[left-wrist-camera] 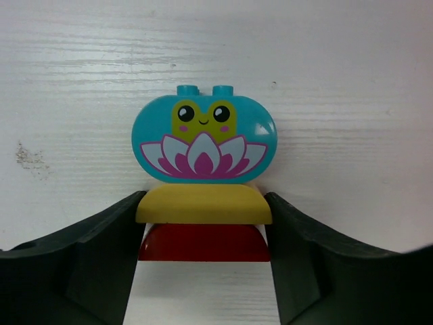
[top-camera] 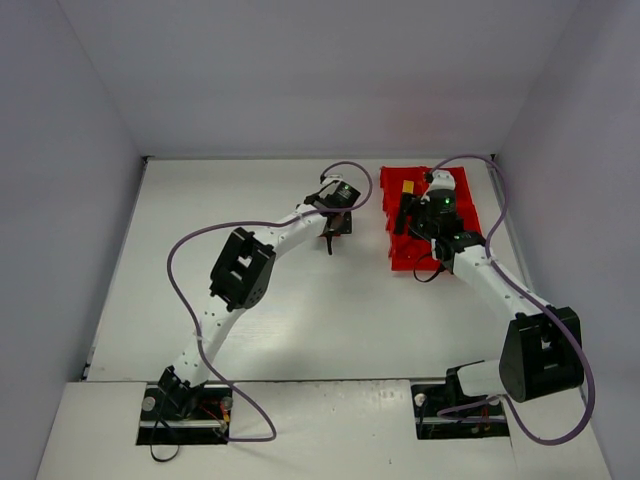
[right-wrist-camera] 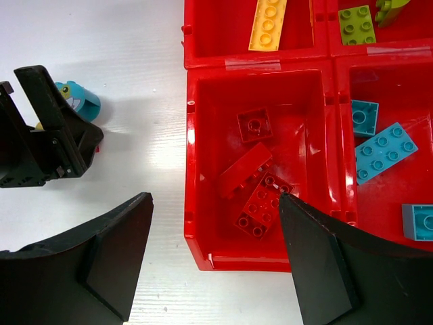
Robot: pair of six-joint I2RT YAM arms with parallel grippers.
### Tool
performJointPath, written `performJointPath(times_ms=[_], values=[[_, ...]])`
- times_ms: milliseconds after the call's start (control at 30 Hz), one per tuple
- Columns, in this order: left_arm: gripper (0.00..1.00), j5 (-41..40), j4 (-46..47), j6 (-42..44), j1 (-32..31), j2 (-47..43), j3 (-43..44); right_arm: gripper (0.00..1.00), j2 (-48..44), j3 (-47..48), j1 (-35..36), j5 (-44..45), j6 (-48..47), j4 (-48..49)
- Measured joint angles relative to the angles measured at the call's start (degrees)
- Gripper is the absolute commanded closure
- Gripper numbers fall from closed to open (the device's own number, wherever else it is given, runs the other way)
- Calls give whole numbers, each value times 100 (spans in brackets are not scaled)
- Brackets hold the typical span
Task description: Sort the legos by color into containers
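Red tray (right-wrist-camera: 191,169) holds most legos (right-wrist-camera: 254,177) sorted; one teal-yellow-red stack (left-wrist-camera: 203,162) left on table (left-wrist-camera: 352,61); left gripper (left-wrist-camera: 204,217) pinches its yellow brick (left-wrist-camera: 203,205); right gripper (right-wrist-camera: 215,200) wide, empty.

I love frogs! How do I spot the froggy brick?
Find the red tray, then look left across the white table to the left pincer. Just past its tips lies the teal oval brick, stacked with a yellow brick and a red brick; only it shows a smiling frog on a pink flower.
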Motion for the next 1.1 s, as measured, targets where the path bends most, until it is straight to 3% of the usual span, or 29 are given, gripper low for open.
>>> performJointPath(times_ms=[100, 267, 567, 867, 1100], values=[[50, -98, 173, 31, 0, -81, -197, 29, 0, -15, 0, 0, 0, 4], [54, -94, 787, 341, 0, -535, -1075, 29, -33, -72, 0, -22, 0, 4], [66, 254, 2240, 2391, 0, -2472, -3576, 29, -249, -81, 2, -1036, 24, 11], [68, 1727, 3580, 4682, 4, -5287, -5490, 29, -260, 11, 114, -2977, 240, 7], [67, 2743, 3663, 5810, 4, -6354, -6033, 29, -304, 280, 302, -4113, 400, 46]])
